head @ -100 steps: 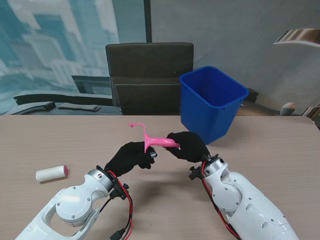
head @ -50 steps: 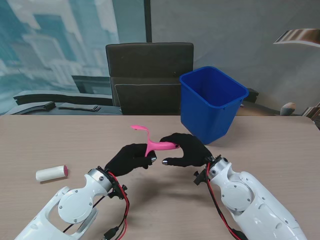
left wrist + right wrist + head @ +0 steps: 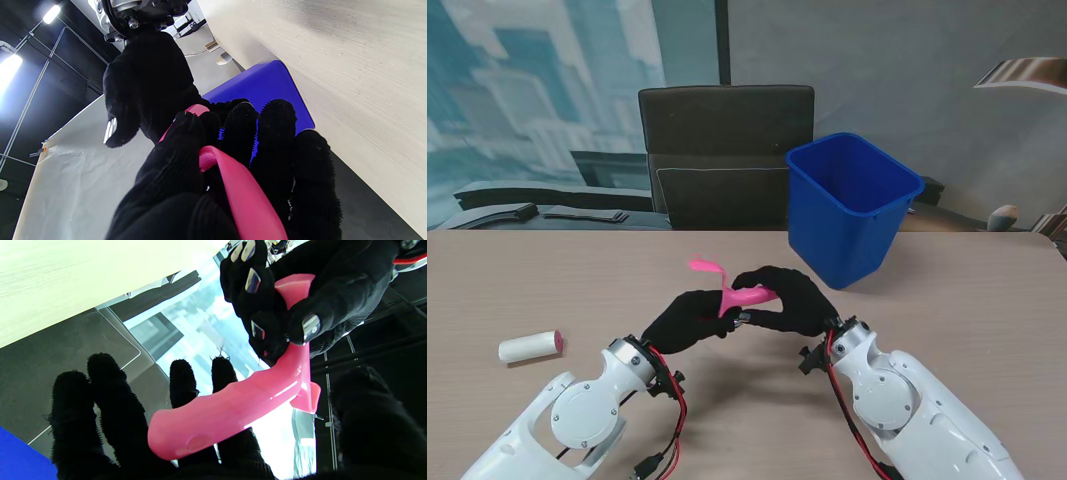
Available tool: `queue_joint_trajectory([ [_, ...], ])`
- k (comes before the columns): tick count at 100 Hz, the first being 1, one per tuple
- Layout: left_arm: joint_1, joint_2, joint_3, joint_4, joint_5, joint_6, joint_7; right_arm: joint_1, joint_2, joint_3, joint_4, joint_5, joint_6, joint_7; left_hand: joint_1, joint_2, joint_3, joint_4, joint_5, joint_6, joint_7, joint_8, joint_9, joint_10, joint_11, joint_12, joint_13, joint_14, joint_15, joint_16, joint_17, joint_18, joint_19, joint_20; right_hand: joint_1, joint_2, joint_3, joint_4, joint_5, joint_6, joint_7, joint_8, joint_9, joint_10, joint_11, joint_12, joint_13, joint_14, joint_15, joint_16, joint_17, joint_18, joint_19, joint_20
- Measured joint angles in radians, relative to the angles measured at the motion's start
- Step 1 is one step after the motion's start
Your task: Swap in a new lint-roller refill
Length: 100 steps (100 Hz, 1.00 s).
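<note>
Left hand (image 3: 689, 318): black-gloved, fingers clamped round the neck of the pink plastic lint-roller handle (image 3: 737, 292), lifted off the light wooden table (image 3: 947, 290).
Right hand (image 3: 789, 300): black-gloved, fingers spread, grip end of the handle lying across them; closure unclear.
White cylindrical refill roll (image 3: 530, 346): lying far left, well apart.
Blue plastic bin (image 3: 847, 205): farther, right.

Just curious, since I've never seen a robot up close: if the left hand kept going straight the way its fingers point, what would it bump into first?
Probably the right hand, which faces it across the pink handle. The blue bin stands farther along; depth is uncertain.
</note>
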Motion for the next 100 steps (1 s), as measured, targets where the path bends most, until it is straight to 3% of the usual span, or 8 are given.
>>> queue_joint_trajectory([
  [14, -0.002, 0.000, 0.002, 0.002, 0.006, 0.001, 0.000, -0.005, -0.010, 0.000, -0.006, -0.070, 0.033, -0.073, 0.000, 0.000, 0.000, 0.000, 0.000, -0.004, 0.000, -0.006, 0.000, -0.001, 0.000, 0.000, 0.000, 0.000, 0.000, 0.000, 0.000, 0.000, 0.000, 0.000, 0.005, 0.000, -0.037, 0.000, 0.000, 0.001, 0.000, 0.000, -0.012, 0.000, 0.002, -0.001, -0.045, 0.000, -0.009, -0.008, -0.058, 0.000, -0.026, -0.017],
  [25, 0.000, 0.000, 0.001, 0.000, 0.005, 0.002, 0.001, -0.015, -0.013, 0.017, -0.018, -0.087, 0.038, -0.074, 0.000, 0.001, 0.001, 0.000, 0.000, -0.008, 0.000, -0.006, 0.000, -0.002, 0.000, 0.000, 0.000, -0.001, 0.000, 0.000, 0.000, -0.001, 0.000, 0.000, 0.035, 0.024, -0.092, 0.000, 0.000, 0.001, 0.000, 0.000, -0.023, 0.000, 0.003, -0.010, -0.093, -0.001, -0.009, -0.018, -0.105, 0.000, -0.040, -0.040],
  [33, 0.001, 0.000, 0.001, 0.000, 0.006, -0.001, 0.001, -0.024, -0.013, 0.036, -0.027, -0.117, 0.045, -0.081, 0.000, 0.001, 0.002, 0.000, 0.000, -0.009, 0.000, -0.006, 0.000, -0.002, 0.000, 0.001, 0.000, -0.001, 0.000, 0.000, 0.000, -0.001, 0.000, 0.000, 0.042, 0.024, -0.092, 0.024, 0.000, 0.001, 0.000, 0.000, -0.027, 0.000, 0.003, -0.010, -0.118, -0.001, -0.010, -0.024, -0.125, 0.000, -0.042, -0.051],
  [64, 0.000, 0.001, 0.001, 0.001, 0.014, -0.005, -0.007, -0.054, -0.005, 0.093, -0.055, -0.163, 0.060, -0.094, 0.001, 0.001, 0.002, 0.000, 0.000, -0.013, 0.000, -0.006, 0.001, -0.006, 0.000, 0.001, 0.000, -0.002, 0.009, 0.001, 0.000, -0.002, 0.008, -0.001, 0.042, 0.037, -0.114, 0.024, 0.000, 0.001, 0.000, 0.000, -0.035, 0.000, 0.003, -0.012, -0.147, -0.001, -0.022, -0.036, -0.165, 0.000, -0.065, -0.054],
  [78, -0.003, 0.002, 0.006, 0.002, 0.025, -0.007, -0.003, -0.060, -0.003, 0.092, -0.063, -0.123, 0.070, -0.093, 0.001, 0.001, 0.002, 0.000, 0.000, -0.013, 0.000, -0.006, 0.001, -0.006, 0.000, 0.001, 0.001, -0.002, 0.009, 0.007, 0.000, -0.002, 0.008, -0.001, 0.042, 0.065, -0.118, 0.025, 0.000, 0.004, -0.007, 0.000, -0.065, 0.001, 0.000, -0.012, -0.157, -0.001, -0.031, -0.037, -0.169, 0.001, -0.076, -0.063],
  [91, -0.009, 0.002, 0.020, 0.010, 0.136, -0.009, 0.051, -0.057, -0.002, 0.058, -0.070, -0.050, 0.068, -0.072, 0.011, 0.001, 0.003, 0.000, 0.000, -0.013, 0.000, -0.007, 0.012, -0.008, 0.000, 0.003, 0.014, -0.006, 0.009, 0.009, 0.010, -0.003, 0.010, -0.001, 0.055, 0.077, -0.129, 0.025, 0.000, 0.026, -0.019, -0.002, -0.066, 0.003, 0.000, -0.013, -0.157, -0.001, -0.031, -0.038, -0.164, 0.001, -0.077, -0.063],
  [100, -0.012, 0.000, 0.026, 0.015, 0.155, -0.008, 0.071, -0.051, -0.002, 0.023, -0.071, -0.015, 0.065, -0.046, 0.011, 0.001, 0.003, 0.000, 0.000, -0.013, 0.000, -0.007, 0.016, -0.008, 0.000, 0.004, 0.014, -0.006, 0.010, 0.009, 0.010, -0.003, 0.011, -0.001, 0.067, 0.077, -0.139, 0.036, 0.000, 0.031, -0.021, -0.002, -0.066, 0.014, -0.006, -0.013, -0.150, -0.001, -0.031, -0.038, -0.137, 0.001, -0.077, -0.063],
])
